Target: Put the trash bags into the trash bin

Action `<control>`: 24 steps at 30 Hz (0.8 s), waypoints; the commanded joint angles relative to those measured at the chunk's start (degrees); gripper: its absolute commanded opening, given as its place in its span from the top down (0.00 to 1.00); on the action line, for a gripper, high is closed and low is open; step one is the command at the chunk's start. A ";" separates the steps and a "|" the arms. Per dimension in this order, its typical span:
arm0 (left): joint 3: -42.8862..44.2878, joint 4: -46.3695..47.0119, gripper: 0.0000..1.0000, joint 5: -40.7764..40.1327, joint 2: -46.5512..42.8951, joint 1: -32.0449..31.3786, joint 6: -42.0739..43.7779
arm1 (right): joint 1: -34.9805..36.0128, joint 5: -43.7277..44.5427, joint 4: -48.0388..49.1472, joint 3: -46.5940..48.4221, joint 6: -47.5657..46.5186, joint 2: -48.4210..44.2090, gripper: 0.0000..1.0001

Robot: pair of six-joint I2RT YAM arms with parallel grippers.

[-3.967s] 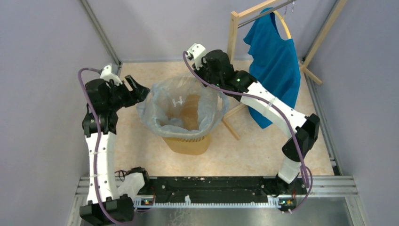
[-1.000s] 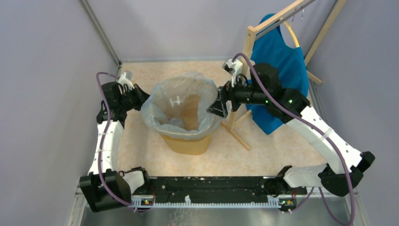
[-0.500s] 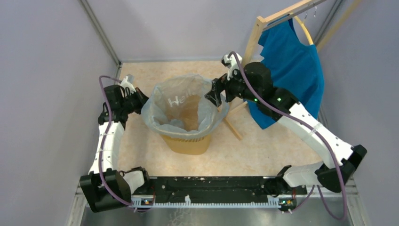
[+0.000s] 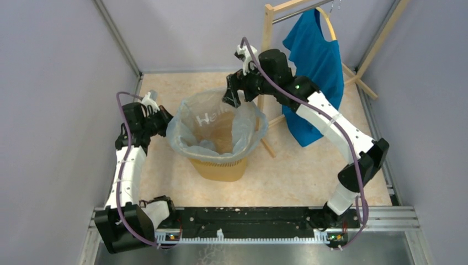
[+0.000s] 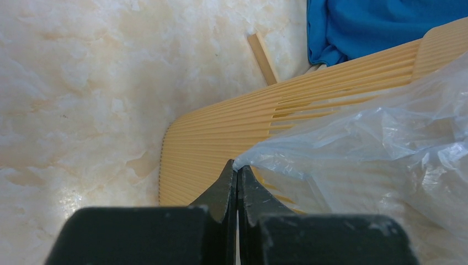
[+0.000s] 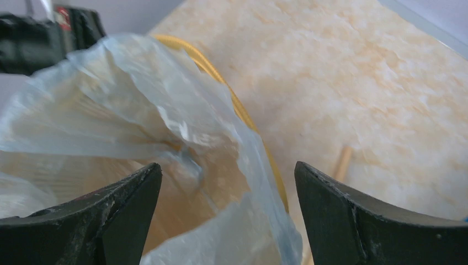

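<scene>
The yellow-orange trash bin [image 4: 219, 167] stands mid-floor, lined with a pale translucent trash bag [image 4: 246, 126] whose edge drapes over the rim. At the bin's left rim, my left gripper [image 4: 163, 120] is shut on the bag's edge. The left wrist view shows that gripper [image 5: 237, 170] pinching a corner of the bag [image 5: 375, 127] against the ribbed bin wall [image 5: 221, 138]. My right gripper [image 4: 232, 95] hovers open over the far rim. In the right wrist view this gripper [image 6: 227, 165] straddles bag film [image 6: 110, 110] and the bin rim [image 6: 243, 110] without touching them.
A wooden clothes rack [image 4: 269, 33] with a blue shirt [image 4: 314, 61] stands just right of the bin, close behind my right arm. Its floor bar [image 4: 267, 148] lies by the bin's right side. Grey walls close in on both sides.
My right arm has swung from the bin's right rim round to its far rim, jaws now wide. The rack and shirt shifted left. My left gripper has closed on the bag's edge.
</scene>
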 commanded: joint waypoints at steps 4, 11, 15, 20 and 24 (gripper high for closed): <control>-1.19 0.80 1.00 0.32 -1.25 -0.14 0.10 | -1.90 -18.13 -6.98 16.63 8.46 5.65 0.09; -1.31 0.68 1.00 0.74 -1.87 -0.09 0.19 | -1.82 -30.49 -3.08 16.34 15.65 5.96 0.07; -1.65 0.74 1.00 0.77 -2.02 -0.10 0.19 | -0.09 -35.50 -3.20 16.20 14.52 6.37 0.07; -1.76 0.55 1.00 0.96 -1.97 -0.10 0.68 | 3.20 -40.57 -8.13 16.49 10.49 6.30 0.07; -1.71 0.22 1.00 0.30 -2.32 -0.09 1.30 | 4.65 -34.58 -6.91 8.60 9.09 -1.15 0.06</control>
